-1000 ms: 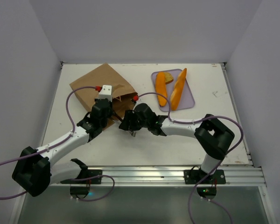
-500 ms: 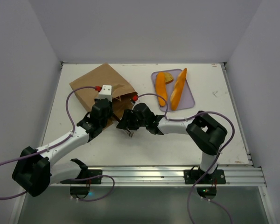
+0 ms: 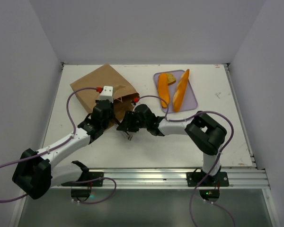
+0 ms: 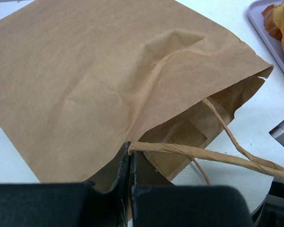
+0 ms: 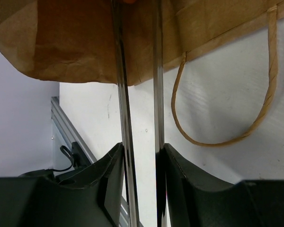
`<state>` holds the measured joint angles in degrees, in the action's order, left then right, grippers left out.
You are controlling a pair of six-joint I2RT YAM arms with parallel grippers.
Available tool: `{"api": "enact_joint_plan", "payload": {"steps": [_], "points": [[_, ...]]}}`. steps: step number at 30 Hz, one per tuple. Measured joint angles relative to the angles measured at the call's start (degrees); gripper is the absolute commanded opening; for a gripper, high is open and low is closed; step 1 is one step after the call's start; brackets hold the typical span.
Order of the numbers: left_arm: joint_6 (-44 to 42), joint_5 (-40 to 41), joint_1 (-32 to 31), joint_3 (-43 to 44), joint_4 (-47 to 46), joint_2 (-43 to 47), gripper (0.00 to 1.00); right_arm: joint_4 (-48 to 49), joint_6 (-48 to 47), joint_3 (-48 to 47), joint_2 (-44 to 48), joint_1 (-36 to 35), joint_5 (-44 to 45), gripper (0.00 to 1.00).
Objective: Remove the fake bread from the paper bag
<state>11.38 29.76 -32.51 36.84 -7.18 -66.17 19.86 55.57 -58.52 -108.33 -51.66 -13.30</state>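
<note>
The paper bag (image 3: 97, 85) lies flat on the counter (image 3: 217, 132) toward its far left corner, with its open mouth turned toward the middle of the counter. The left gripper (image 4: 131, 161) has its fingers clenched on the bag's upper rim, right where a string handle (image 4: 203, 153) comes off it, and this holds the mouth partly open.

The right gripper (image 5: 139, 151) sits just beside the bag's mouth. Its fingers grasp a pair of metal tongs (image 5: 123, 94), pressing on both thin blades. The blades run up into the shaded opening with a narrow gap between them. An orange sliver (image 5: 131, 1) shows between them at the top edge of the right wrist view, too cut off to identify. The bag's other looped handle (image 5: 270, 56) lies slack on the counter.

Three pieces of fake bread rest on a lavender tray (image 3: 191, 97) near the far edge, right of centre and well apart from the bag. They are a long baguette (image 3: 181, 90), a plump loaf (image 3: 164, 94) alongside it, and a small piece (image 3: 171, 79) between their far ends.
</note>
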Motion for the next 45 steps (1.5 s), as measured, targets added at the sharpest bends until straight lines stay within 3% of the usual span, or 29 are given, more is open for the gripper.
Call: {"api": "enact_joint_plan", "payload": {"steps": [5,12,26,36,45], "points": [[0.0,0.0,0.0,0.0,0.0,0.1,0.00,0.2,0.2,0.4,0.7,0.4,-0.3,0.06],[0.0,-0.2,0.0,0.0,0.0,0.1,0.00,-0.4,-0.1,4.3,6.6,1.5,-0.4,0.00],[0.0,-0.2,0.1,0.0,0.0,0.1,0.00,-4.7,-1.9,16.6,22.4,4.5,-0.2,0.00],[0.0,-0.2,0.1,0.0,0.0,0.1,0.00,-17.5,-6.9,19.9,38.2,6.0,2.3,0.00],[0.0,-0.2,0.1,0.0,0.0,0.1,0.00,-22.5,-10.2,21.5,37.2,6.3,4.0,0.00]]}}
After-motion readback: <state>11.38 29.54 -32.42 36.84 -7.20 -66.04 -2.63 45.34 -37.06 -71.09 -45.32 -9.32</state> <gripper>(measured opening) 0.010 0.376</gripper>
